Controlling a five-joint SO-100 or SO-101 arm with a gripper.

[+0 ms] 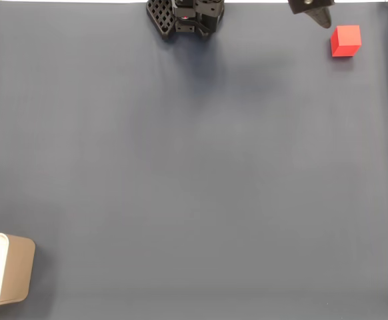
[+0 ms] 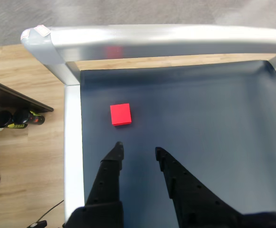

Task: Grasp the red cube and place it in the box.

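A dark blue-grey mat (image 1: 194, 173) covers the table in the fixed view, smooth and evenly lit. In the wrist view the same mat (image 2: 199, 118) is framed by a silver metal rail (image 2: 166, 38) running along its far edge and down its left side, with pale wooden floor (image 2: 24, 142) beyond the rail.

In the fixed view the black base of the arm (image 1: 187, 17) sits at twelve o'clock on the mat's top edge. The box (image 1: 11, 270) lies at eight o'clock, at the left border of the picture: tan on the outside with rounded corners, white on the inside, cut off by the frame.

The gripper (image 2: 139, 151) enters the wrist view from six o'clock, black, its two fingers spread apart with bare mat between them, holding nothing. In the fixed view one dark fingertip (image 1: 321, 17) shows at one o'clock.

The red cube (image 1: 346, 41) rests on the mat at one o'clock in the fixed view, just beside that fingertip and apart from it. It is bright red, matte, plain and smooth-faced. In the wrist view the red cube (image 2: 121, 114) lies at eleven o'clock from the fingertips, near the left rail, untouched.
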